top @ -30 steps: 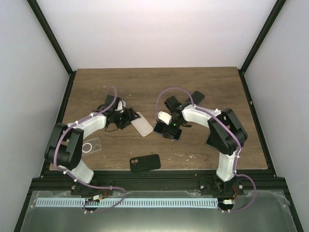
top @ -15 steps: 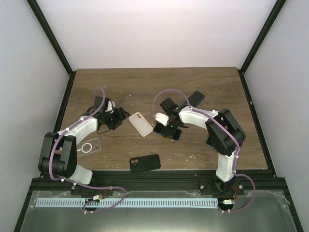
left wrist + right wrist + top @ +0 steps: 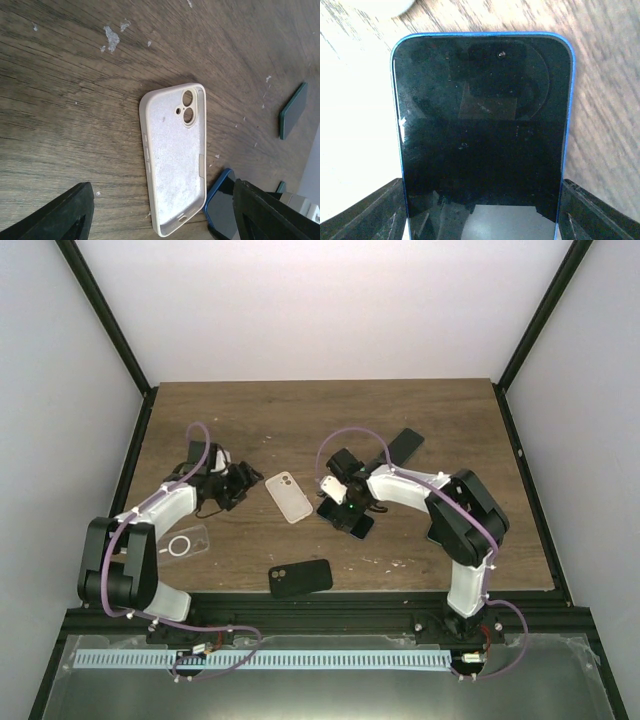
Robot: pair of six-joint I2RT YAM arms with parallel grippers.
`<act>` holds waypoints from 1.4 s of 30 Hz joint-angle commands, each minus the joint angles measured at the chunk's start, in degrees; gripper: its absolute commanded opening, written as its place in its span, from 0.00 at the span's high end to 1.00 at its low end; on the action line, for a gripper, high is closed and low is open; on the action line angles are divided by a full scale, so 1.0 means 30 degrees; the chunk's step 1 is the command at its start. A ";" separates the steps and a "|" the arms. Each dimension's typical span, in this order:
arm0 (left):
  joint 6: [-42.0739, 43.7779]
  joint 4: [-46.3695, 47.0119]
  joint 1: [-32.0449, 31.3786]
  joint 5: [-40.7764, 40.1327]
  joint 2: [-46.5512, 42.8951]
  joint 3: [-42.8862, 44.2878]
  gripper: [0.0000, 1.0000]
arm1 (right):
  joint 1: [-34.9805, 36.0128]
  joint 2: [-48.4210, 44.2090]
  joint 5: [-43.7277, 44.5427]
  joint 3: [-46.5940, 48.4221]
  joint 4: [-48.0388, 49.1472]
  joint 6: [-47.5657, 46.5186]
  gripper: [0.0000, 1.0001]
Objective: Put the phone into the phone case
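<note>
The beige phone case point(image 3: 288, 497) lies on the table with its hollow side up; the left wrist view shows the case point(image 3: 175, 160) with its camera hole at the far end. My left gripper point(image 3: 237, 486) stands open to the left of it, apart from it, and holds nothing; the left gripper point(image 3: 162, 184) shows only its fingertips point(image 3: 70, 212). The blue-edged phone point(image 3: 352, 519) sits screen up just right of the case. My right gripper point(image 3: 338, 508) is shut on it. In the right wrist view the phone point(image 3: 480, 125) fills the space between the right gripper point(image 3: 481, 182) fingers.
A clear case with a ring point(image 3: 183, 542) lies at the left near my left arm. A black phone case point(image 3: 300, 578) lies near the front edge. A dark green phone point(image 3: 405, 443) lies behind my right arm and appears as the green phone point(image 3: 292, 111) in the left wrist view.
My left gripper has drawn back to the left. The case has shifted slightly left. My right gripper has closed on the phone's edges and moved a little left.
</note>
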 commanded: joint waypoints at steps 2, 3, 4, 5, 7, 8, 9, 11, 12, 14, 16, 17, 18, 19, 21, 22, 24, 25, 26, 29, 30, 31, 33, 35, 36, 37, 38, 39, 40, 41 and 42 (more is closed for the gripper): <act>-0.0021 0.0040 0.0232 0.0384 -0.0402 -0.0351 0.21 | 0.0209 -0.1051 -0.0284 0.0665 -0.1494 0.3272 0.30; -0.0073 0.0054 0.0286 0.0380 -0.0473 -0.0402 0.21 | 0.0266 -0.1191 -0.0631 0.0809 -0.1241 0.3786 0.32; -0.0109 0.0092 0.0373 0.0398 -0.0559 -0.0459 0.20 | 0.0346 -0.1297 -0.0967 0.0958 -0.0938 0.4290 0.33; -0.0165 0.0126 0.0505 0.0404 -0.0654 -0.0558 0.19 | 0.0440 -0.1387 -0.1167 0.1164 -0.0480 0.4792 0.33; -0.0173 0.0167 0.0862 0.0536 -0.0916 -0.0683 0.18 | 0.0630 -0.1524 -0.1327 0.1603 0.0217 0.5813 0.32; -0.0147 0.0143 0.1078 0.0644 -0.1046 -0.0725 0.18 | 0.0677 -0.1509 -0.1472 0.1849 0.0570 0.6231 0.32; -0.0095 0.0096 0.1289 0.0720 -0.1183 -0.0807 0.18 | 0.0757 -0.1399 -0.1695 0.2287 0.0786 0.6529 0.32; -0.0035 -0.0015 0.1745 0.0831 -0.1433 -0.0953 0.18 | 0.0996 -0.1013 -0.2011 0.3224 0.1017 0.7065 0.32; 0.0006 0.0025 0.1958 0.0930 -0.1525 -0.1067 0.18 | 0.1126 -0.0762 -0.2057 0.3652 0.1157 0.7382 0.32; -0.0005 0.0031 0.2248 0.1076 -0.1622 -0.1218 0.18 | 0.1384 -0.0321 -0.2089 0.4436 0.1534 0.7958 0.32; 0.0006 0.0089 0.2409 0.1207 -0.1639 -0.1370 0.18 | 0.1536 0.0153 -0.2069 0.5309 0.1955 0.8630 0.33; 0.0044 0.0104 0.2425 0.1226 -0.1679 -0.1423 0.18 | 0.1633 0.0384 -0.2000 0.5677 0.2186 0.8913 0.33; 0.0045 0.0132 0.2420 0.1247 -0.1673 -0.1458 0.18 | 0.1748 0.0647 -0.1955 0.6064 0.2427 0.9175 0.33; -0.0003 0.0205 0.2427 0.1257 -0.1679 -0.1540 0.18 | 0.1861 0.0925 -0.1931 0.6427 0.2600 0.9413 0.33; -0.0030 0.0328 0.2430 0.1309 -0.1661 -0.1647 0.18 | 0.2143 0.1467 -0.1679 0.7219 0.2946 0.9960 0.33; -0.0034 0.0368 0.2428 0.1338 -0.1604 -0.1659 0.18 | 0.2221 0.1846 -0.1531 0.7586 0.3072 1.0262 0.33; -0.0022 0.0394 0.2427 0.1440 -0.1507 -0.1674 0.18 | 0.2372 0.2289 -0.1186 0.8081 0.3559 1.0840 0.33; -0.0029 0.0399 0.2442 0.1475 -0.1472 -0.1661 0.18 | 0.2444 0.2460 -0.1015 0.8166 0.3950 1.1060 0.33; -0.0026 0.0421 0.2430 0.1491 -0.1445 -0.1653 0.18 | 0.2486 0.2591 -0.0836 0.8131 0.4369 1.1380 0.33; -0.0013 0.0466 0.2426 0.1559 -0.1445 -0.1711 0.18 | 0.2683 0.3130 -0.0829 0.8193 0.5354 1.1655 0.33; 0.0012 0.0441 0.2428 0.1556 -0.1460 -0.1736 0.18 | 0.2776 0.3345 -0.0725 0.8316 0.5434 1.1620 0.33; 0.0019 0.0412 0.2428 0.1559 -0.1466 -0.1769 0.18 | 0.2876 0.3551 -0.0565 0.8419 0.5441 1.1604 0.33; 0.0071 0.0358 0.2428 0.1599 -0.1512 -0.1819 0.18 | 0.2977 0.3881 -0.0331 0.8413 0.5512 1.1637 0.33; 0.0102 0.0307 0.2420 0.1575 -0.1558 -0.1802 0.18 | 0.3011 0.4080 -0.0244 0.8176 0.5832 1.1738 0.33; 0.0081 0.0314 0.2427 0.1576 -0.1603 -0.1828 0.18 | 0.3011 0.4134 -0.0260 0.7988 0.6135 1.1733 0.33; 0.0061 0.0363 0.2428 0.1602 -0.1612 -0.1850 0.18 | 0.3033 0.4174 -0.0251 0.7843 0.6370 1.1721 0.33; 0.0025 0.0373 0.2428 0.1635 -0.1635 -0.1878 0.18 | 0.3040 0.4230 -0.0162 0.7723 0.6554 1.1716 0.33; -0.0001 0.0389 0.2431 0.1679 -0.1642 -0.1860 0.18 | 0.3040 0.4274 -0.0023 0.7616 0.6698 1.1675 0.33; -0.0031 0.0402 0.2428 0.1739 -0.1642 -0.1850 0.18 | 0.3040 0.4297 0.0083 0.7493 0.6836 1.1608 0.33; -0.0027 0.0392 0.2428 0.1791 -0.1639 -0.1871 0.18 | 0.3040 0.4317 0.0191 0.7353 0.6986 1.1537 0.32; -0.0033 0.0406 0.2431 0.1816 -0.1620 -0.1866 0.18 | 0.3026 0.4328 0.0304 0.7251 0.7048 1.1495 0.33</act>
